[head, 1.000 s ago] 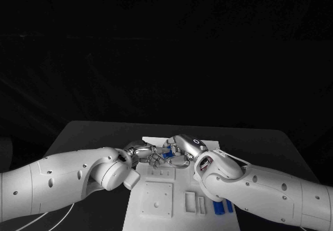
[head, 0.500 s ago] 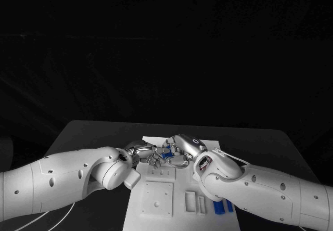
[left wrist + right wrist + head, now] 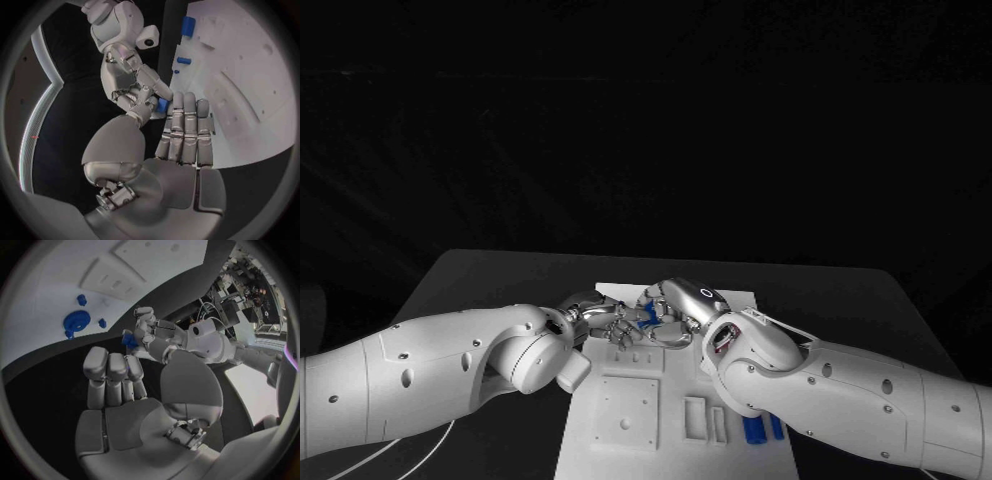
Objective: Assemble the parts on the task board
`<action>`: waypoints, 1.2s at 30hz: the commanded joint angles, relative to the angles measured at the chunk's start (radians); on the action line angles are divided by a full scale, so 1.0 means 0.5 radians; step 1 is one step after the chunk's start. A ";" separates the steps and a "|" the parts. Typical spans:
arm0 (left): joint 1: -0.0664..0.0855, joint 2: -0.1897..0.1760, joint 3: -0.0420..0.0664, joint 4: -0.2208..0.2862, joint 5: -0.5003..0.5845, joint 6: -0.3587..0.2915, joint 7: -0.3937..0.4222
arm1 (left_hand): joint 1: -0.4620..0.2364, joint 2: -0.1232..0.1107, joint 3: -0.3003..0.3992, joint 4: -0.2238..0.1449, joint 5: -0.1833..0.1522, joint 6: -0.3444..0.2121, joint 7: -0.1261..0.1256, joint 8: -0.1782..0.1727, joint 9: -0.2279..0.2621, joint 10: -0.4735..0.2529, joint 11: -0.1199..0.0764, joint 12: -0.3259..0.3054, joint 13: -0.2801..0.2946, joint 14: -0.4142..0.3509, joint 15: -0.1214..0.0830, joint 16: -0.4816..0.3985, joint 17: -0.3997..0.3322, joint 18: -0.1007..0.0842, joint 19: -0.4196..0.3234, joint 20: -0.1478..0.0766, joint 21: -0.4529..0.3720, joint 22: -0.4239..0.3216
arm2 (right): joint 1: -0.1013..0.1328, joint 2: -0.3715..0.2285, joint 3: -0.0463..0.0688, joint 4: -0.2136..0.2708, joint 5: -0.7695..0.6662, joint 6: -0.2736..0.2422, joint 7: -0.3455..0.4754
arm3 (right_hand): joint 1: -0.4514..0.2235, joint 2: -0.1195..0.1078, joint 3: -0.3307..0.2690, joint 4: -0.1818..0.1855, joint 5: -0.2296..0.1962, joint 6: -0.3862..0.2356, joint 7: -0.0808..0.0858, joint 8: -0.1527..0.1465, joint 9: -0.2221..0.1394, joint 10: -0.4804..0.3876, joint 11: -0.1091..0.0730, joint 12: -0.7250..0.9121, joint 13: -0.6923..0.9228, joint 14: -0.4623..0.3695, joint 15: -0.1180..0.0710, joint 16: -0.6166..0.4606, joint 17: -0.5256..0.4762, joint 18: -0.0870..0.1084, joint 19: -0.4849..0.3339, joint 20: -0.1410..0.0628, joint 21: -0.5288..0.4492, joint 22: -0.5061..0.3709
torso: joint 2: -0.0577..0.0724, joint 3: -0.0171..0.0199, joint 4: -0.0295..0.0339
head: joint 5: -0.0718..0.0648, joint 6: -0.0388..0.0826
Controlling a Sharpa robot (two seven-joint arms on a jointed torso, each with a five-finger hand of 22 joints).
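I've got the black table (image 3: 473,275) spread under me, and the white task board (image 3: 625,420) sits in the middle of it, running from my body toward the far edge. My two arms come in from either side and meet over the board's far half. My left hand (image 3: 593,318) and my right hand (image 3: 678,308) are nearly touching there, fingertips facing each other. Between them is a small blue part (image 3: 646,313), and from my left wrist I see my right hand's fingertips pinching that blue part (image 3: 162,105), while my left hand's fingers (image 3: 185,125) lie straight and together just beside it, grasping nothing. More blue parts (image 3: 762,430) stand in the board's near right corner, and a blue gear (image 3: 76,321) lies on the board
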 commanded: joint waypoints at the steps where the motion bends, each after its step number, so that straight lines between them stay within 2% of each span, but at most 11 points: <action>1: 0.002 0.004 0.003 0.004 -0.030 0.041 0.002 | -0.001 0.029 0.006 -0.032 0.015 0.017 0.000 0.004 -0.001 0.017 0.004 0.009 0.004 0.006 -0.004 0.008 -0.004 0.020 -0.004 -0.012 0.015 0.033 | -0.001 0.001 -0.001 -0.001 -0.025 0.015 -0.002 | -0.004 0.023 0.012 -0.006 0.004 0.092 0.044 0.013 0.007 0.007 -0.007 0.005 0.049 -0.001 -0.009 -0.010 0.002 0.270 0.006 -0.010 0.001 0.020 | -0.001 -0.0010 -0.001 | 0.002 -0.002; 10: 0.002 0.001 0.002 0.001 -0.016 0.037 -0.010 | 0.006 0.089 0.041 -0.124 0.082 0.049 -0.008 -0.005 -0.010 0.033 -0.003 0.016 0.017 0.010 -0.007 0.020 -0.012 0.011 0.001 -0.017 0.022 0.030 | -0.001 0.004 -0.001 -0.009 -0.025 0.021 -0.005 | -0.005 0.023 0.013 -0.007 0.004 0.093 0.044 0.013 0.008 0.009 -0.007 0.006 0.050 -0.001 -0.009 -0.011 0.002 0.270 0.007 -0.010 0.000 0.020 | -0.001 -0.0005 -0.001 | -0.001 -0.001; 14: 0.002 -0.004 0.002 0.000 -0.016 0.037 -0.013 | 0.001 0.120 0.054 -0.153 0.091 0.066 -0.014 -0.003 -0.010 0.044 -0.007 0.020 0.023 0.012 -0.008 0.024 -0.015 0.008 0.002 -0.018 0.025 0.030 | -0.001 -0.001 -0.001 -0.012 -0.029 0.022 -0.010 | -0.006 0.022 0.014 -0.007 0.004 0.093 0.044 0.013 0.008 0.008 -0.007 0.006 0.050 -0.001 -0.009 -0.011 0.002 0.270 0.007 -0.009 0.000 0.020 | 0.000 -0.0014 0.002 | -0.003 -0.004; 20: 0.002 -0.004 0.002 0.000 -0.043 0.057 -0.027 | -0.030 0.149 0.068 -0.199 0.089 0.130 -0.040 0.018 0.008 0.094 -0.029 0.043 0.042 0.036 -0.021 0.052 -0.010 0.004 0.014 -0.028 0.039 0.031 | -0.001 -0.001 -0.001 -0.017 -0.039 0.018 -0.015 | -0.007 0.022 0.015 -0.008 0.004 0.094 0.044 0.013 0.008 0.009 -0.007 0.006 0.050 -0.001 -0.009 -0.011 0.002 0.270 0.007 -0.009 0.000 0.020 | 0.000 -0.0010 -0.002 | -0.001 -0.004; 28: 0.001 -0.005 0.002 -0.005 -0.063 0.070 -0.033 | -0.085 0.168 0.069 -0.199 0.067 0.187 -0.062 0.037 0.037 0.148 -0.056 0.073 0.067 0.070 -0.046 0.105 0.021 -0.004 0.032 -0.050 0.062 0.035 | -0.001 -0.001 -0.001 -0.013 -0.039 0.014 -0.014 | -0.007 0.022 0.017 -0.008 0.004 0.094 0.044 0.012 0.008 0.009 -0.007 0.006 0.050 -0.001 -0.009 -0.012 0.002 0.270 0.007 -0.009 0.000 0.019 | 0.000 -0.0007 -0.001 | -0.004 -0.012; 36: 0.001 -0.004 0.002 -0.005 -0.096 0.093 -0.043 | -0.143 0.186 0.063 -0.171 0.029 0.226 -0.078 0.049 0.072 0.183 -0.076 0.102 0.091 0.091 -0.067 0.146 0.048 -0.008 0.047 -0.072 0.089 0.038 | -0.001 0.001 -0.001 -0.011 -0.042 0.012 -0.011 | -0.008 0.022 0.019 -0.010 0.004 0.095 0.044 0.012 0.009 0.009 -0.007 0.006 0.050 0.000 -0.009 -0.012 0.002 0.270 0.008 -0.009 -0.001 0.019 | 0.000 -0.0002 -0.001 | -0.005 -0.006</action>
